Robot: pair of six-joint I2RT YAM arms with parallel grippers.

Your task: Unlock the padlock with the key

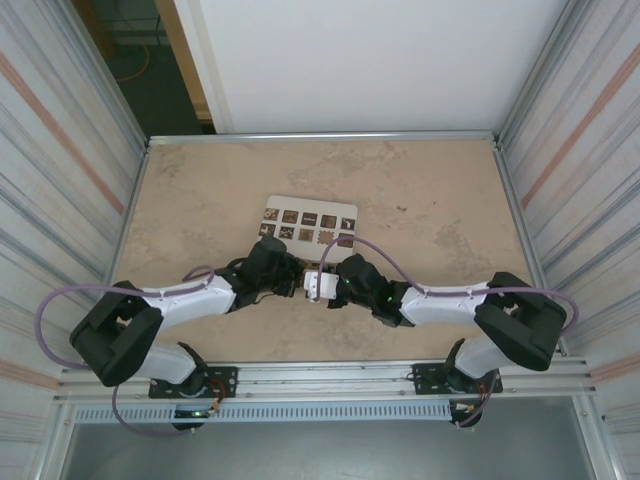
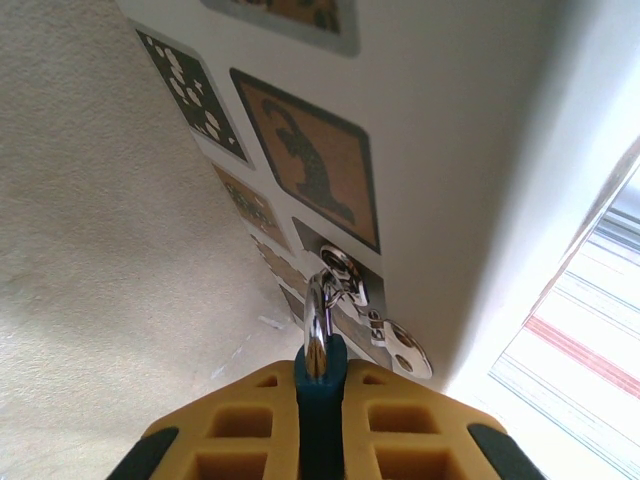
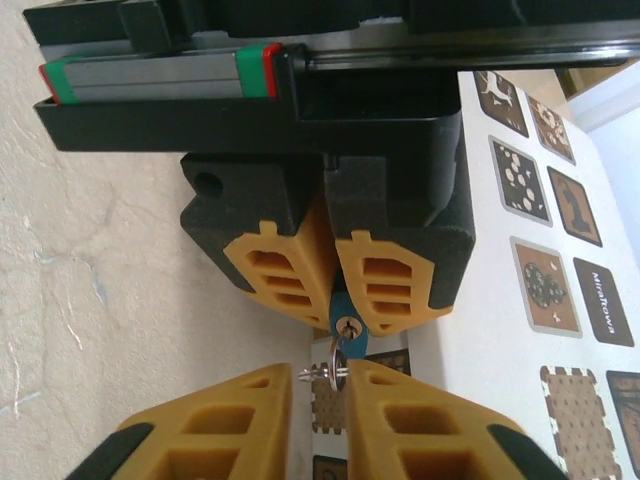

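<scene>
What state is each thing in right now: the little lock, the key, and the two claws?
padlock: clamped in the left gripper, shackle sticking out; I cannot tell whether it is locked.
key: beside the shackle, on a small ring.
left gripper: shut on the padlock.
right gripper: fingers nearly together at the padlock's end; any grip is unclear.

Padlock [image 2: 325, 362] body mostly hidden within left claw [image 2: 322, 385], lower centre; key [image 3: 336, 362] distinct, to the right of the shackle; white box [image 2: 450, 120] cropped at upper edge.
</scene>
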